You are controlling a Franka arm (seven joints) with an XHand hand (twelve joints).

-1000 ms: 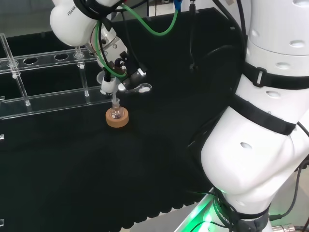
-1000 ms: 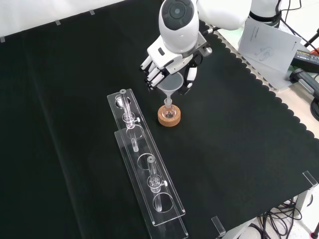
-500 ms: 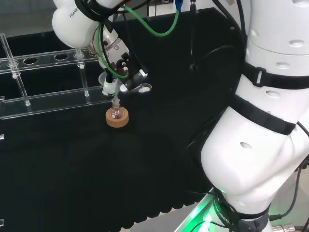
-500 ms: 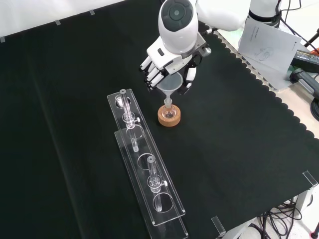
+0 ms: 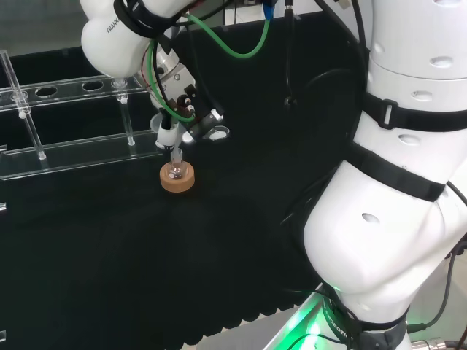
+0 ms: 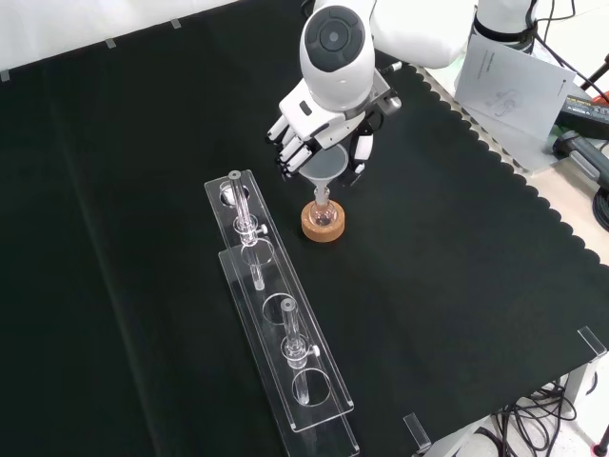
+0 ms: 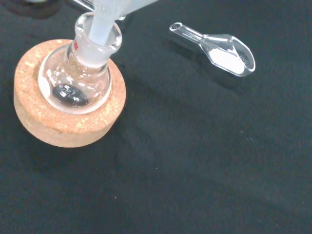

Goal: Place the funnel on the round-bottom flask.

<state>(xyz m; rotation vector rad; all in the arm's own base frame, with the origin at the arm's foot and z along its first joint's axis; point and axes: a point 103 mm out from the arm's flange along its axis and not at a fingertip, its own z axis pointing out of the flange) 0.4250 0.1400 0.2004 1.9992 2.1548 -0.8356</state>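
The hand (image 6: 319, 133) is holding the funnel (image 6: 326, 168) with its fingers curled around the cone, directly over the flask (image 6: 323, 215) near the middle of the desk (image 6: 457, 276). In the wrist view the funnel's stem is sitting inside the flask's neck. To finish well, I judge the hand should be keeping the stem upright and letting go gently, so the light flask is not tipping off its cork ring (image 7: 68, 127). The ring is grainy and round; the flask is clear, smooth glass. A small clear scoop (image 7: 219, 48) holding white powder is lying nearby.
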